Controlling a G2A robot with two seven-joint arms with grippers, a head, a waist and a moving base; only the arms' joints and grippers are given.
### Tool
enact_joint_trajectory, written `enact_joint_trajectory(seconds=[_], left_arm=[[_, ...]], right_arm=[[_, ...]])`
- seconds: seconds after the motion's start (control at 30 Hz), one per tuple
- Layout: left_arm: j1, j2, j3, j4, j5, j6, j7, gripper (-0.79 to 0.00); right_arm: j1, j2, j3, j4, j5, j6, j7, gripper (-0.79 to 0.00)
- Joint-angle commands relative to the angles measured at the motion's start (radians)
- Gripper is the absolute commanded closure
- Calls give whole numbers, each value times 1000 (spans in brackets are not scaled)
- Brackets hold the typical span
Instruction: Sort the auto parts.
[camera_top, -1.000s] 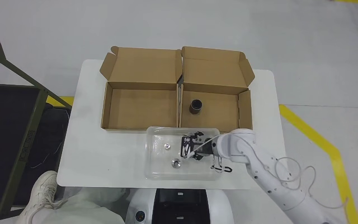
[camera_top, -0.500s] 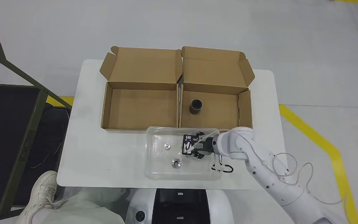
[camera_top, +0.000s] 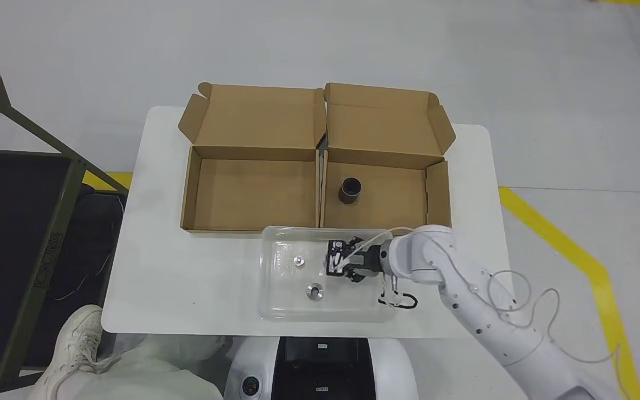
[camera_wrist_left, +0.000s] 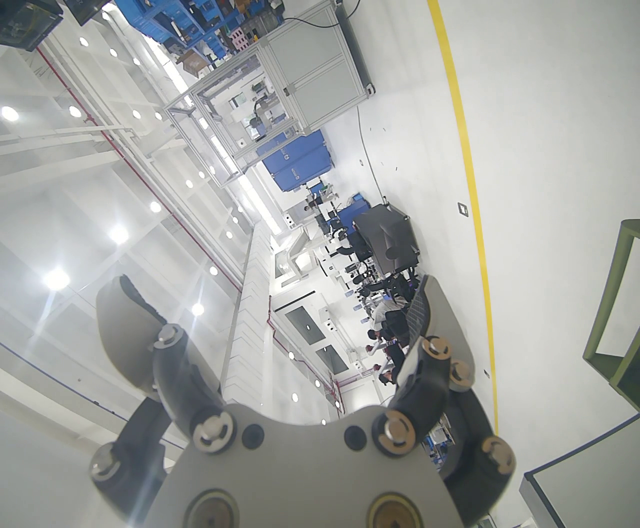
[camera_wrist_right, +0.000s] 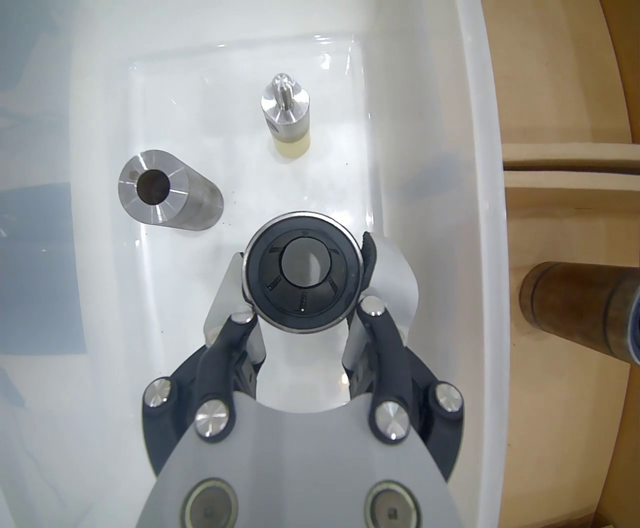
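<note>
A black round part (camera_wrist_right: 303, 271) with a metal rim sits in the clear plastic tray (camera_wrist_right: 480, 150), and my right gripper (camera_wrist_right: 303, 260) is shut on it, one finger on each side. From above, that gripper (camera_top: 342, 258) is over the tray's (camera_top: 275, 300) right half. Two silver parts stand beside it in the tray: a hollow cylinder (camera_wrist_right: 170, 197) (camera_top: 313, 292) and a small pin-topped piece (camera_wrist_right: 286, 117) (camera_top: 297, 261). A dark cylinder (camera_top: 350, 189) (camera_wrist_right: 575, 305) stands in the right cardboard box (camera_top: 385, 195). My left gripper (camera_wrist_left: 280, 320) is open with nothing in it, facing the room.
The left cardboard box (camera_top: 250, 192) stands open next to the right one, both just behind the tray. A green metal frame (camera_top: 40, 190) stands off the table's left side. Bare tabletop (camera_top: 160, 250) lies left of the tray.
The right gripper's fingers have come together around the black round part and the wrist shifted slightly toward the boxes. The silver parts have not moved.
</note>
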Motion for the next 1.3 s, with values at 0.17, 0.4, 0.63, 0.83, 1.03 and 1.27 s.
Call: enact_joint_trajectory(seconds=[0.17,0.4,0.63,0.83,1.03,1.27], left_arm=[[0,0,0,0,0,0,0,-785],[0,0,0,0,0,0,0,-785],[0,0,0,0,0,0,0,-785],[0,0,0,0,0,0,0,-785],[0,0,0,0,0,0,0,-785],[0,0,0,0,0,0,0,-785]], right_arm=[[-17,10,23,-49,29,0,28,0],[-49,22,55,-120,44,2,9,0],[-68,29,67,-173,29,5,-28,0],[-61,28,68,-205,24,13,-97,0],[-71,30,109,-244,-9,59,-285,0],[-98,37,160,-277,-67,83,-484,0]])
